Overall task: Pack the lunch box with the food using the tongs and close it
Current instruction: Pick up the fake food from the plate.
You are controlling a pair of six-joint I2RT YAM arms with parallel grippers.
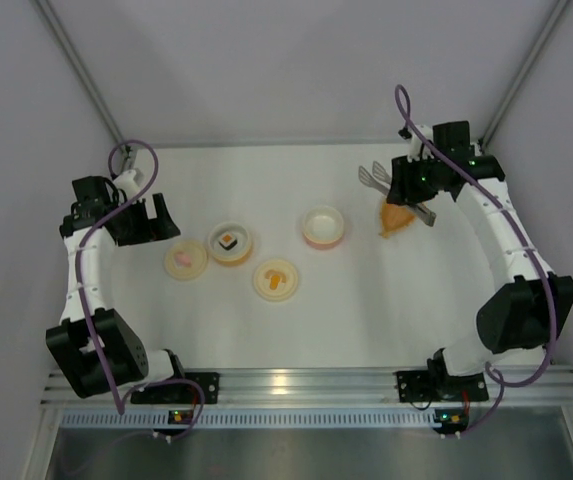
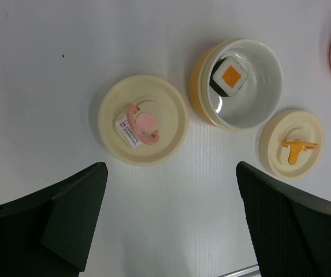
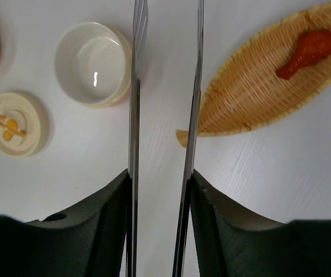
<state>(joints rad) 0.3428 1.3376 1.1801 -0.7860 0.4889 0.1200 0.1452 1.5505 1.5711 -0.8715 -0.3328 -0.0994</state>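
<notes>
My right gripper (image 3: 159, 179) is shut on the silver tongs (image 3: 134, 115), one finger pressing on each arm, with a gap still between the arms. The tongs' flat tips (image 1: 372, 177) point left at the back right of the table. Beside them, a red drumstick-shaped piece (image 3: 307, 51) lies in the orange leaf-shaped dish (image 3: 252, 98). The sushi roll (image 2: 230, 75) sits in a yellow lunch box bowl (image 2: 200, 75). A second bowl (image 3: 61, 57), pink outside, holds nothing. My left gripper (image 2: 170, 173) hangs open over bare table near the sushi bowl (image 1: 230, 243).
Two cream lids lie on the table: one with a pink handle (image 2: 143, 120) left of the sushi bowl, one with an orange handle (image 2: 292, 144) to its right. The pink bowl (image 1: 323, 226) stands mid-table. Grey walls close in the back and sides.
</notes>
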